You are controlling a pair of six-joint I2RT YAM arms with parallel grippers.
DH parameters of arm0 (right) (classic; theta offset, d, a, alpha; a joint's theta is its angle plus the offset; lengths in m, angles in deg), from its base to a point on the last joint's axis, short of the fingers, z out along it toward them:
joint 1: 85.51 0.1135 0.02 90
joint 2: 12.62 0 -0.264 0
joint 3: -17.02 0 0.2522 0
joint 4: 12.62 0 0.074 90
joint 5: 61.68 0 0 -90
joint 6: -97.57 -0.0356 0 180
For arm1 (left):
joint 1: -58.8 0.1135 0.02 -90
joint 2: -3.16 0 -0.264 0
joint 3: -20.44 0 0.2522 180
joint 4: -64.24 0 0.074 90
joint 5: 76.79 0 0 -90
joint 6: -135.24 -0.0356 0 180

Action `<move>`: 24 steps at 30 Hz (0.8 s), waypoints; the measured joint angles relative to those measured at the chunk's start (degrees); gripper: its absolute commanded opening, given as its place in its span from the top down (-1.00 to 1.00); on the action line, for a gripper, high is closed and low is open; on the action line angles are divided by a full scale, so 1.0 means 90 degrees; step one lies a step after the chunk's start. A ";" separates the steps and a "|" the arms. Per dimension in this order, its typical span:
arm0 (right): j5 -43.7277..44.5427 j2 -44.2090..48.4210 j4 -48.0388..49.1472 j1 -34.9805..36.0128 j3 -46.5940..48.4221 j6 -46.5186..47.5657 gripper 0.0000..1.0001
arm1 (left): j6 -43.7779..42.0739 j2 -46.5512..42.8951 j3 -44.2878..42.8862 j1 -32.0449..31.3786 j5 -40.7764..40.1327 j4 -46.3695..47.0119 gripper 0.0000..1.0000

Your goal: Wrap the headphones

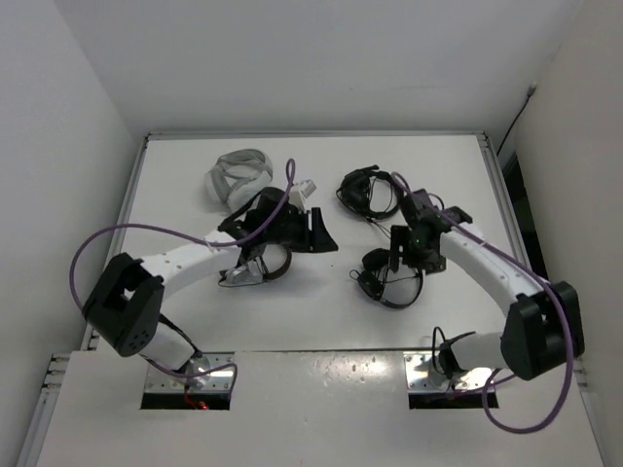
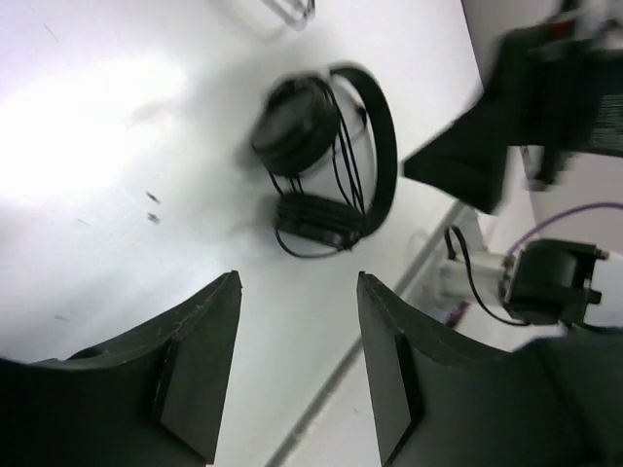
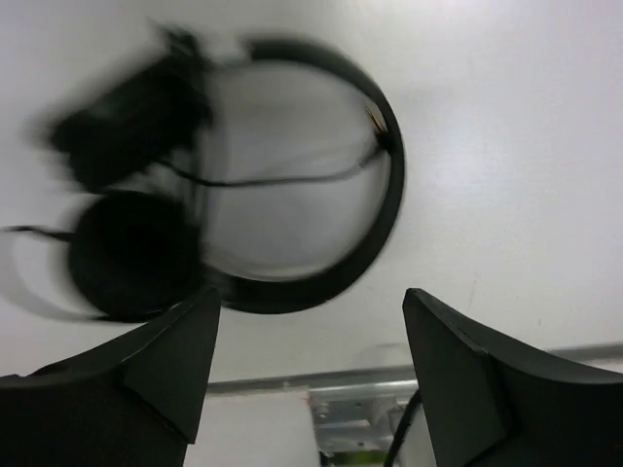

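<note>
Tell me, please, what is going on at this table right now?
Two robot arms are working on wrapping the headphones, which lie on the table with their cable looped across them. The right tool hovers open above them, holding nothing. The left tool is open and empty too, near the brown-and-silver headphones.

White-and-black twin arms with purple cabling
Left arm (image 1: 185, 258) and right arm (image 1: 487, 261): white link shells, black joint housings (image 1: 127, 304), purple cable (image 1: 83, 258) looping beside each, small green light (image 1: 417, 234) centre-right; left gripper (image 2: 297, 292) and right gripper (image 3: 311, 302) matte black, wedge-shaped fingers (image 2: 195, 350).
</note>
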 measured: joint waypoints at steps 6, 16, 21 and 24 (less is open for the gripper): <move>-0.0459 0.0546 -0.0515 0.0034 0.2370 0.1093 -0.87 | -0.1496 -0.0270 -0.1559 0.0741 -0.0376 -0.1843 -0.52; -0.2871 0.0075 -0.0515 -0.3558 0.3106 0.3796 -1.00 | -0.2931 0.0427 -0.3461 0.3152 -0.0855 -0.4291 -0.55; -0.3665 -0.0036 -0.0206 -0.4524 0.2941 0.4524 -1.00 | -0.3480 0.0185 -0.3094 0.3939 -0.1498 -0.4418 -0.61; -0.4017 -0.0223 0.0032 -0.4782 0.2664 0.4794 -1.00 | -0.3704 -0.0092 -0.2671 0.4250 -0.1688 -0.4396 -0.61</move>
